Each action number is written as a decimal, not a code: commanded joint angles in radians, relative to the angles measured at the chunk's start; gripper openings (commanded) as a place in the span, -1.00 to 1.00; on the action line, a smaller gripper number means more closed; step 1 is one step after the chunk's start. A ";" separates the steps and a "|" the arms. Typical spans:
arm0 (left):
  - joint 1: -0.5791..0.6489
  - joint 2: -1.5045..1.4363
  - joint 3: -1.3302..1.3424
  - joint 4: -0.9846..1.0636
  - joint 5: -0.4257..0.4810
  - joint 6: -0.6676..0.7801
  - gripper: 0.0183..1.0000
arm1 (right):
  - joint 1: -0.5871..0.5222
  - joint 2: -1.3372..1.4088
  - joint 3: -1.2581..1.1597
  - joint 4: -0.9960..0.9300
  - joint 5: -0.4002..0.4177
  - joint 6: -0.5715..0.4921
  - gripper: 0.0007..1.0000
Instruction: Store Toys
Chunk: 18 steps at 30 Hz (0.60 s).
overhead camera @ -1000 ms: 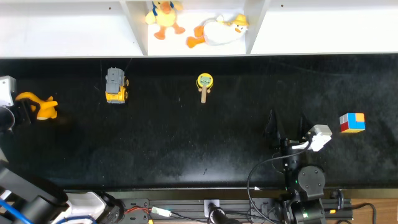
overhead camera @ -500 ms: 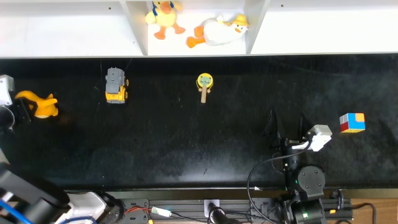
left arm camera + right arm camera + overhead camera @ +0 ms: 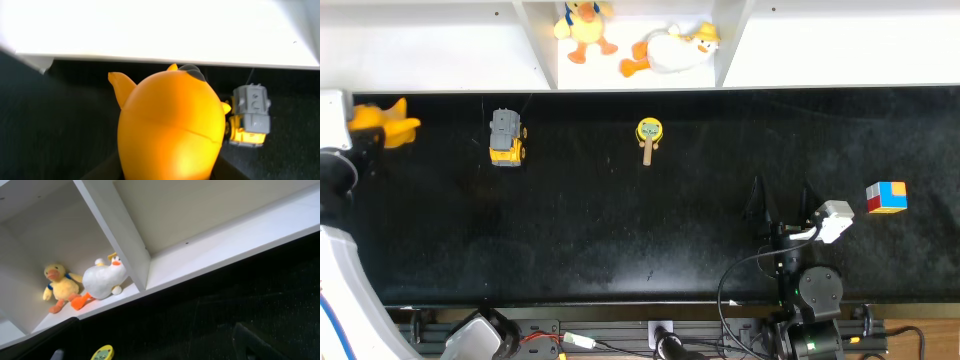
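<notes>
Two plush ducks, plus one truck, rattle, cube, orange toy.

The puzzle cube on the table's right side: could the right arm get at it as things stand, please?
Probably yes: the right tool is open and empty, and only bare black table lies between it and the puzzle cube.

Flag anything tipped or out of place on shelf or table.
Only the white plush bird in the middle shelf compartment: it looks slumped on its side beside the yellow duck. Truck, rattle and cube lie apart on the table, nothing spilled. Left gripper holds an orange toy.
</notes>
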 commanded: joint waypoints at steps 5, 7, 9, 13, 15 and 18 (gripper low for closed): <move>-0.090 0.053 0.010 0.130 -0.023 -0.054 -0.40 | 0.009 -0.008 -0.014 0.005 0.005 0.001 1.00; -0.110 0.074 0.010 0.179 -0.053 -0.093 -0.39 | 0.009 -0.008 -0.014 0.005 0.005 0.001 0.99; -0.127 0.097 0.010 0.226 -0.080 -0.127 -0.39 | 0.009 -0.008 -0.014 0.005 0.005 0.001 1.00; -0.156 0.167 0.010 0.313 -0.105 -0.162 -0.42 | 0.009 -0.008 -0.014 0.005 0.005 0.001 0.99; -0.166 0.205 0.010 0.350 -0.112 -0.184 -0.42 | 0.009 -0.008 -0.014 0.005 0.005 0.001 1.00; -0.171 0.248 0.027 0.364 -0.142 -0.190 -0.43 | 0.009 -0.008 -0.014 0.005 0.005 0.001 1.00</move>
